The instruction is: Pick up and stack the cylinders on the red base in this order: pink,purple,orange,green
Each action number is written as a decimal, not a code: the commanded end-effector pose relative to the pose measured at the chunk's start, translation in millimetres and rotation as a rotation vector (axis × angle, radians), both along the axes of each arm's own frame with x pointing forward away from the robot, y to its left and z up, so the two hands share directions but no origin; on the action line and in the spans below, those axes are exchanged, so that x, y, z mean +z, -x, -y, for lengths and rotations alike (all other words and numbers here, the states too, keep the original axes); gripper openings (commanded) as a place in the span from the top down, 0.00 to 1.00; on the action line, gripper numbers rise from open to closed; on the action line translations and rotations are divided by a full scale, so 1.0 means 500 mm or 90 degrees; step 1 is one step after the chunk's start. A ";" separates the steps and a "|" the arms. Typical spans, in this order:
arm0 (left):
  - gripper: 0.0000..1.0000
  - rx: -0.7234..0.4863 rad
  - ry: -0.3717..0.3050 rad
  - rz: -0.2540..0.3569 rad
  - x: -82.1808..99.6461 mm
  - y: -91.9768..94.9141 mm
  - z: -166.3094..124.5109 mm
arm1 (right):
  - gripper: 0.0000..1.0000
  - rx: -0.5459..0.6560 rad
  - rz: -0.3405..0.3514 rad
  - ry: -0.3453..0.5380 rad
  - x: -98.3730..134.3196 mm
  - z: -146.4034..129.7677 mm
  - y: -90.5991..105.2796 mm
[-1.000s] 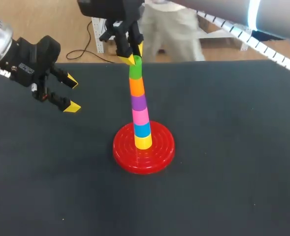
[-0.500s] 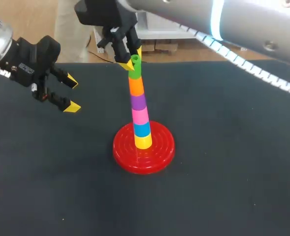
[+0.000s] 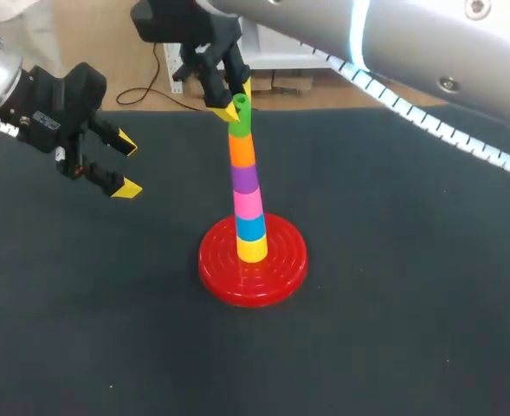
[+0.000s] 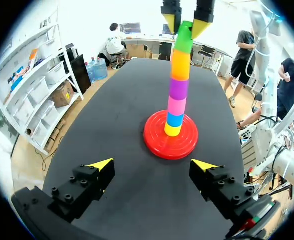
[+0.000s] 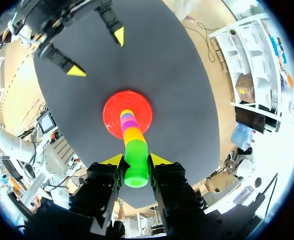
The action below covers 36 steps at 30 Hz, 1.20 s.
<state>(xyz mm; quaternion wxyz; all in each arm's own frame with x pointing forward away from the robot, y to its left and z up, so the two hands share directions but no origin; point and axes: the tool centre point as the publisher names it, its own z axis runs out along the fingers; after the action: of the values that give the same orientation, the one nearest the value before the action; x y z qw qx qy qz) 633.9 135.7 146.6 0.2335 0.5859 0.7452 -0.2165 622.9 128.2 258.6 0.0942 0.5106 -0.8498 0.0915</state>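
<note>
On the red base (image 3: 280,269) a leaning stack rises: yellow, blue, pink (image 3: 248,204), purple (image 3: 244,178), orange (image 3: 242,149), and the green cylinder (image 3: 239,123) on top. My right gripper (image 3: 238,100) comes down over the stack's top. In the right wrist view, the right gripper (image 5: 137,160) has both fingers against the sides of the green cylinder (image 5: 136,150), above the base (image 5: 112,107). My left gripper (image 3: 126,165) hovers open and empty to the left of the stack. The left wrist view shows the left gripper (image 4: 152,164) facing the base (image 4: 156,142) and the green cylinder (image 4: 183,39).
The black table (image 3: 410,303) carries only the base and stack. My right arm crosses above the table's far right side.
My right gripper has shifted a little at the stack's top, and the green cylinder's upper rim now shows beside its tip. The left arm has not moved.
</note>
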 end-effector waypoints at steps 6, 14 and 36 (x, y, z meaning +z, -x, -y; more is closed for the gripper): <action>0.00 0.000 -0.002 -0.001 0.000 -0.001 0.000 | 1.00 -0.003 -0.010 0.028 -0.008 -0.008 -0.001; 0.00 0.000 -0.002 -0.001 0.000 -0.001 0.000 | 1.00 -0.012 -0.015 0.039 -0.025 -0.008 -0.007; 0.00 0.000 -0.002 -0.001 0.000 -0.001 0.000 | 0.00 -0.011 -0.002 0.011 -0.006 -0.004 -0.006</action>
<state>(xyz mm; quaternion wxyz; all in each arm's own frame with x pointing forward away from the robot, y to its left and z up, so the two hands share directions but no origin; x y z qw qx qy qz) 633.9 135.7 146.6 0.2335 0.5858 0.7452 -0.2165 630.1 134.2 257.5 0.1076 0.5019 -0.8526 0.0981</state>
